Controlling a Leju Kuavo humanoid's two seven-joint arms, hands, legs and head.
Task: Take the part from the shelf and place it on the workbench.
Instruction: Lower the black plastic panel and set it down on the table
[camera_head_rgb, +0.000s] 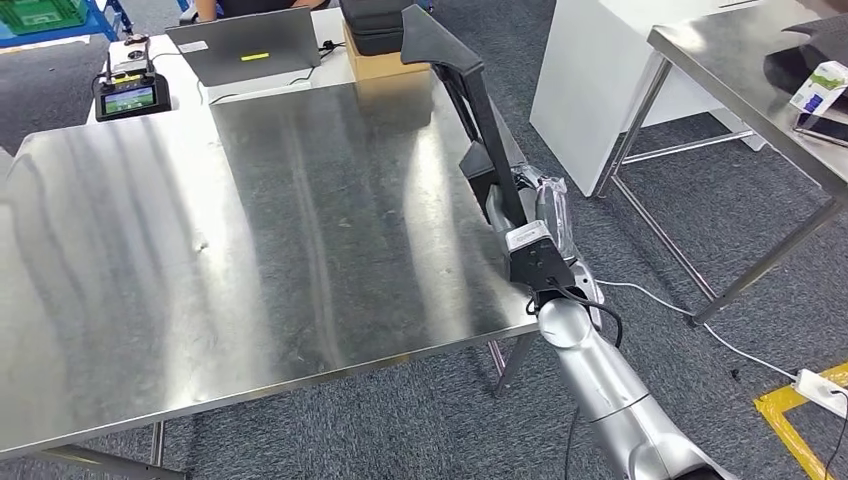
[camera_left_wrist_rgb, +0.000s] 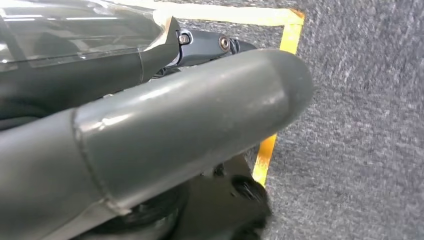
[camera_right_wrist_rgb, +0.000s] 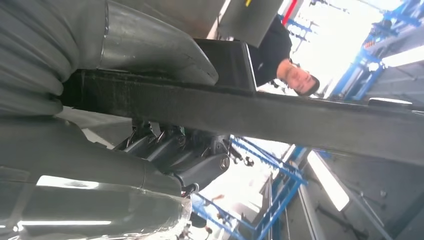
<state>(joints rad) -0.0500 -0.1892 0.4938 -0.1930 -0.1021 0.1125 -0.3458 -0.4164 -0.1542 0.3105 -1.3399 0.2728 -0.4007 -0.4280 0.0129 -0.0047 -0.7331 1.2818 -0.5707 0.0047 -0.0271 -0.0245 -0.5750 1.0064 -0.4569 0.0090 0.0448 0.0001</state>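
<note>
The part is a long black angled bar with a wider head at its far end. My right hand grips its lower end, and it rises slanting above the right edge of the steel workbench. In the right wrist view the part crosses the picture between the grey thumb and the darker fingers. My left hand hangs over grey carpet, thumb stretched out, with nothing in it.
At the workbench's far edge are a grey laptop, a small screen device, a cardboard box. A second steel table stands right, across a carpeted gap with a cable and power strip. A person stands beyond.
</note>
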